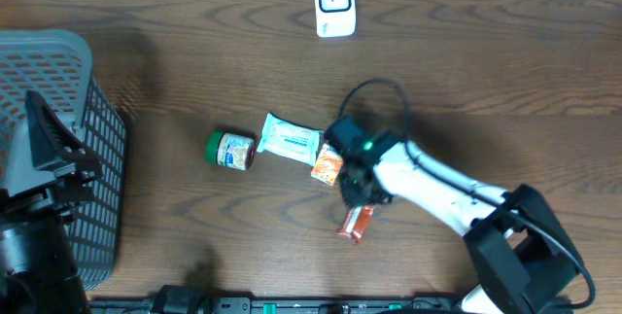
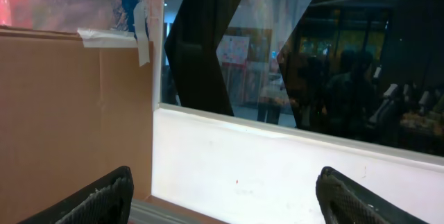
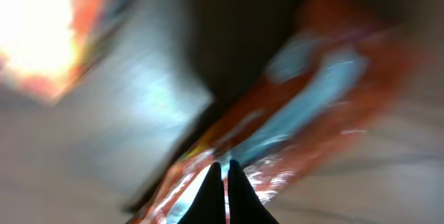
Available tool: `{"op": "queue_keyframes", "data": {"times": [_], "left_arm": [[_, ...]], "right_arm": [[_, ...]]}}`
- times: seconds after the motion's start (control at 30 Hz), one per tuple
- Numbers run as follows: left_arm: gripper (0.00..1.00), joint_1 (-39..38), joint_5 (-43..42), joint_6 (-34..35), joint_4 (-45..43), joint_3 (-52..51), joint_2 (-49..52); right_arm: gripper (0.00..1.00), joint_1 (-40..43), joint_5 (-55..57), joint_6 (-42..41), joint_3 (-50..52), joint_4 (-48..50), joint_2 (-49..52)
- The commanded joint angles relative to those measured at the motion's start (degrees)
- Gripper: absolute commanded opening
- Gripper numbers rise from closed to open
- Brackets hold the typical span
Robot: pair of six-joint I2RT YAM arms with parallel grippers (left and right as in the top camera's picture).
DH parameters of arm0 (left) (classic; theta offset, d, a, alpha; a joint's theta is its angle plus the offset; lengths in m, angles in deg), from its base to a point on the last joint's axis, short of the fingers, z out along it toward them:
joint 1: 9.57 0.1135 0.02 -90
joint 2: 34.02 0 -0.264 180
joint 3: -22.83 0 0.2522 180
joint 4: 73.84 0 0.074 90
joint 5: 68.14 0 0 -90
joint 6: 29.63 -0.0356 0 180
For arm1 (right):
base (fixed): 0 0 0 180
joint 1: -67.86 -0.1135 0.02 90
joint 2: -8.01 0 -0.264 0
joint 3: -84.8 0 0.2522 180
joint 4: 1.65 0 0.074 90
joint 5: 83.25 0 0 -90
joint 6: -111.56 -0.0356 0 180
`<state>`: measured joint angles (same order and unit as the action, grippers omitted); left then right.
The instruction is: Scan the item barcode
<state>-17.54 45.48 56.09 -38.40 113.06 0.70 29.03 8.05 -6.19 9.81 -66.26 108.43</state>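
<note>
While the right jaws are pressed together, their dark fingertips (image 3: pixel 215 193) meet tip to tip over an orange-and-blue wrapper (image 3: pixel 291 113). Its print is too blurred to read, and I cannot tell whether any film is pinched. Overhead, those jaws hang at mid-bench between an orange packet (image 1: pixel 328 166) and an orange-red sachet (image 1: pixel 356 223); which of the two is the blurred wrapper is unclear. Just left of the packet lies a white-and-teal pouch (image 1: pixel 292 141), then a green-lidded jar (image 1: pixel 230 150) on its side, labels illegible. The white barcode scanner (image 1: pixel 333 3) stands well apart at the far edge of the bench (image 1: pixel 194 81). By the grey basket (image 1: pixel 97 158), the left jaws are spread wide with nothing between them.
</note>
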Motion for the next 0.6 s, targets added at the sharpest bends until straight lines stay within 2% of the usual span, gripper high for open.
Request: {"op": "queue_keyframes", "data": {"times": [0.0, 0.17, 0.33, 0.57], "left_arm": [[0.85, 0.28, -0.66, 0.5, -0.33, -0.02, 0.13], [0.84, 0.28, -0.66, 0.5, -0.31, -0.02, 0.13], [0.84, 0.28, -0.66, 0.5, -0.28, -0.02, 0.13], [0.84, 0.28, -0.66, 0.5, -0.31, -0.04, 0.13]], "right_arm": [[0.01, 4.48, 9.44, -1.16, -2.95, -0.81, -0.81], [0.01, 7.15, -2.21, 4.35, -4.63, -2.4, -2.03], [0.01, 5.22, -17.53, 5.49, -4.63, -4.44, -3.93], [0.01, -0.92, -17.2, 2.58, -0.5, -0.52, -3.65]]}}
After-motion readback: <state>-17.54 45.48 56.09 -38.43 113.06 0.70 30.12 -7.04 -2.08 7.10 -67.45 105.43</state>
